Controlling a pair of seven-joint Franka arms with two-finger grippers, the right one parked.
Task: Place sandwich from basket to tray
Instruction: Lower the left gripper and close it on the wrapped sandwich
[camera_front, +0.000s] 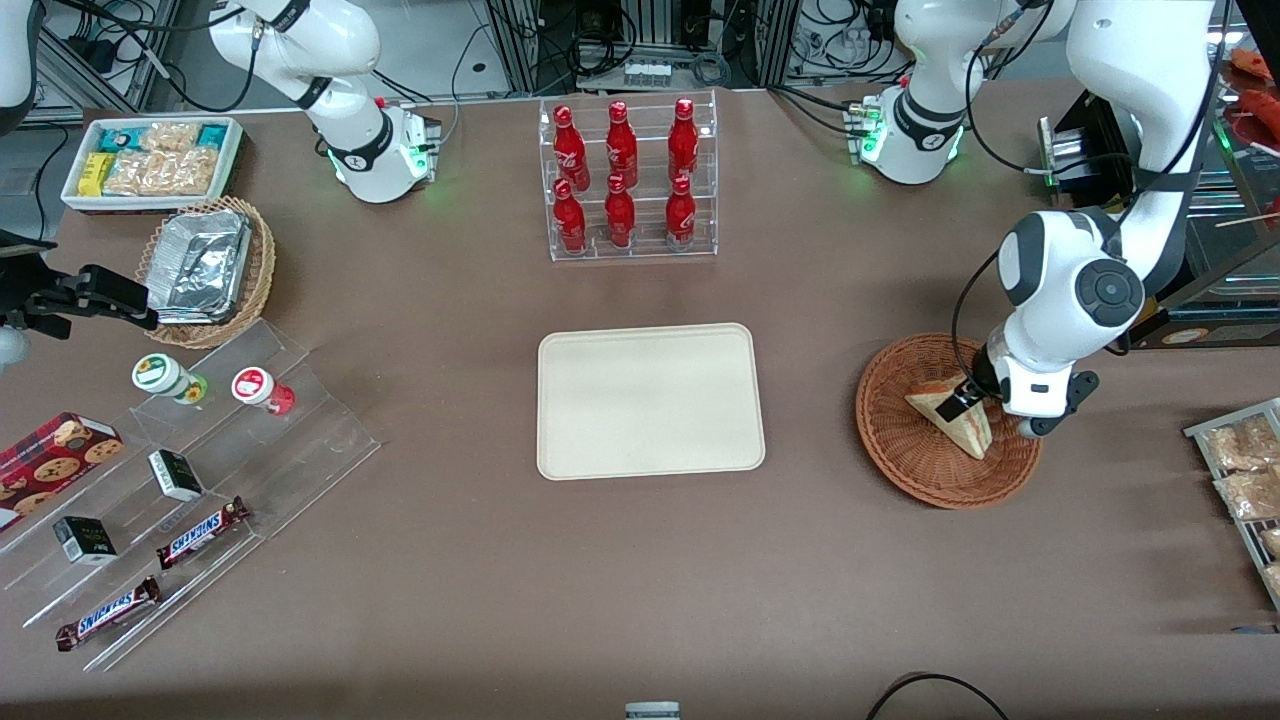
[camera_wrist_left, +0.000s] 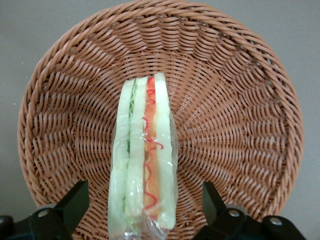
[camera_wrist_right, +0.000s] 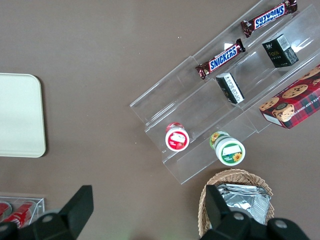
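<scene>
Sandwich (camera_wrist_left: 145, 160) in the basket (camera_wrist_left: 240, 100), its near end cut off from wrist view, gripper (camera_wrist_left: 145, 210) spread wide astride it, fingers (camera_wrist_left: 75, 202) apart from the wrapper, tray (camera_front: 650, 400) toward basket's nine o'clock.

basket (camera_wrist_left: 240, 100) – rough woven wicker | sandwich (camera_wrist_left: 145, 160) – glossy clear wrap

Brown matte table surface (camera_front: 640, 590), clear acrylic bottle rack (camera_front: 630, 180) farther from the front camera, cable-strewn equipment frames (camera_front: 640, 40) above, even overhead lighting
</scene>
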